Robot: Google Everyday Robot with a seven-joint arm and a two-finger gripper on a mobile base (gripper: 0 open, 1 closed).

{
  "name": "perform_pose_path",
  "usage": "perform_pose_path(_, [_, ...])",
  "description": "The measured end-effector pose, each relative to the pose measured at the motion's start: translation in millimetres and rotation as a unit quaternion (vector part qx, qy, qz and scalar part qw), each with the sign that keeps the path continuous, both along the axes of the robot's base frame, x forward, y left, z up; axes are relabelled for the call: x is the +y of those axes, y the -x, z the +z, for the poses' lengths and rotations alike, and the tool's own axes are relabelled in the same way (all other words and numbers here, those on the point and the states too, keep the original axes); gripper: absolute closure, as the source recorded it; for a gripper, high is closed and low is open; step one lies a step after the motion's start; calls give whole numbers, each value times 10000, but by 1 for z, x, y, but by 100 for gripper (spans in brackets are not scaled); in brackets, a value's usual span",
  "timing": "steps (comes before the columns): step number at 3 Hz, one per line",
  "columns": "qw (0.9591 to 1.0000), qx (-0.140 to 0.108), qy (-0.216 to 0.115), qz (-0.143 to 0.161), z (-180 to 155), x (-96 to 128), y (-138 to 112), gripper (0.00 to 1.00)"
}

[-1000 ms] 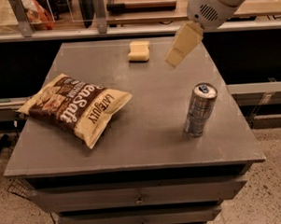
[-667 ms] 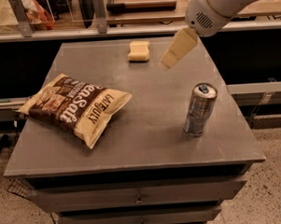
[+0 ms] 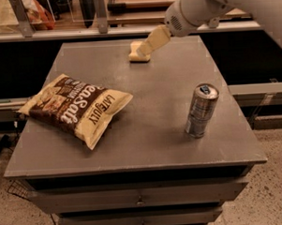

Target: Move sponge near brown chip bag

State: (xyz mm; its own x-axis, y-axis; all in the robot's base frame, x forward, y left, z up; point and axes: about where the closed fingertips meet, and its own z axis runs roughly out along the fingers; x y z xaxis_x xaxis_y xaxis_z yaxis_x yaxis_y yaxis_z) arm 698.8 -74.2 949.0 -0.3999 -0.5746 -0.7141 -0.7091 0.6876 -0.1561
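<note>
Claw point(image 3: 145, 48) hangs over sponge point(image 3: 137, 58); brown chip bag point(image 3: 75, 108) well apart.

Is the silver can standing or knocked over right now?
Upright: the can stands on its base, lid facing up, on the table's right side. The gripper is at the sponge, at the far edge.

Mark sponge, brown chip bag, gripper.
sponge point(image 3: 135, 55): camera view, its left edge.
brown chip bag point(image 3: 70, 106): camera view, dark centre.
gripper point(image 3: 146, 47): camera view, tip, overlapping the sponge's right side.
</note>
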Motion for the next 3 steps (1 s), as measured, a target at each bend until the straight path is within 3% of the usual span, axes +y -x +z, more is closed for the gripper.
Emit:
perform_pose_path(1, [9994,27,-211,-275,-19,15,-44,0])
perform_pose_path(3, [9973,310,-155,-652,-76,42,-93,0])
